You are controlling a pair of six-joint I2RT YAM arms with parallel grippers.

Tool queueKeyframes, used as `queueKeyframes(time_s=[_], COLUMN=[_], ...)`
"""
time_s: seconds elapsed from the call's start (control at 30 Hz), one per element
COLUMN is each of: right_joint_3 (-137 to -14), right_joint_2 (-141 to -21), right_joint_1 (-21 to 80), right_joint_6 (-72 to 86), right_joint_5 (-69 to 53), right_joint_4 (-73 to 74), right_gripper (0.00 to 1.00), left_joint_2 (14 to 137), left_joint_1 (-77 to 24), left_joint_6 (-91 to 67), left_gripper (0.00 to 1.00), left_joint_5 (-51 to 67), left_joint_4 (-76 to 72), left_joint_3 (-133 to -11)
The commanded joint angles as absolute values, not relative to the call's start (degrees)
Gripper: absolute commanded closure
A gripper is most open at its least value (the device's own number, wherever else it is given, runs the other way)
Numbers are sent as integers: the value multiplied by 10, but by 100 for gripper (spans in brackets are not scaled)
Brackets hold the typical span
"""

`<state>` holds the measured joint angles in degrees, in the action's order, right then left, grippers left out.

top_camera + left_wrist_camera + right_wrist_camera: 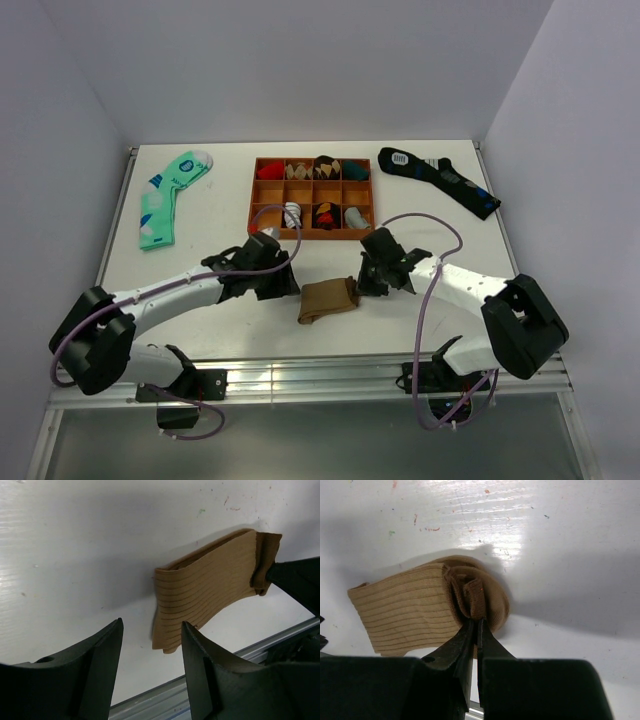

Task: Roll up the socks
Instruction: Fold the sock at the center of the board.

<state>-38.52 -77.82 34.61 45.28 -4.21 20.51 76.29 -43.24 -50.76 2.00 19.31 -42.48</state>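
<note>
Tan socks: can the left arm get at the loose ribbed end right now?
Probably yes. The left gripper stands open just short of the socks' ribbed end, only bare table between. The right gripper pinches the opposite end, clear of that path.

The whole flat white table [220,200] is being covered from above and behind the arm bases by the downward-facing top external camera. The folded tan-brown ribbed knit socks [327,299] are being viewed closely from opposite sides by the wrist cameras, over the black left gripper [152,630] and black right gripper [474,624]. This bundle is being shared by all views.
</note>
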Motion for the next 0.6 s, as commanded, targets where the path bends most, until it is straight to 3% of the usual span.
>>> queueKeyframes(time_s=[0.0, 0.57], right_joint_3=[-374, -356], right_joint_2=[-785, -780], right_joint_1=[338, 324], right_joint_6=[444, 436], right_joint_5=[-37, -38], right_joint_4=[190, 186], right_gripper=[100, 100], left_joint_2=[780, 866], left_joint_1=[-444, -463], left_joint_6=[-514, -503], left_gripper=[44, 45], left_joint_5=[43, 58], left_joint_4=[141, 107], left_joint_3=[-421, -430])
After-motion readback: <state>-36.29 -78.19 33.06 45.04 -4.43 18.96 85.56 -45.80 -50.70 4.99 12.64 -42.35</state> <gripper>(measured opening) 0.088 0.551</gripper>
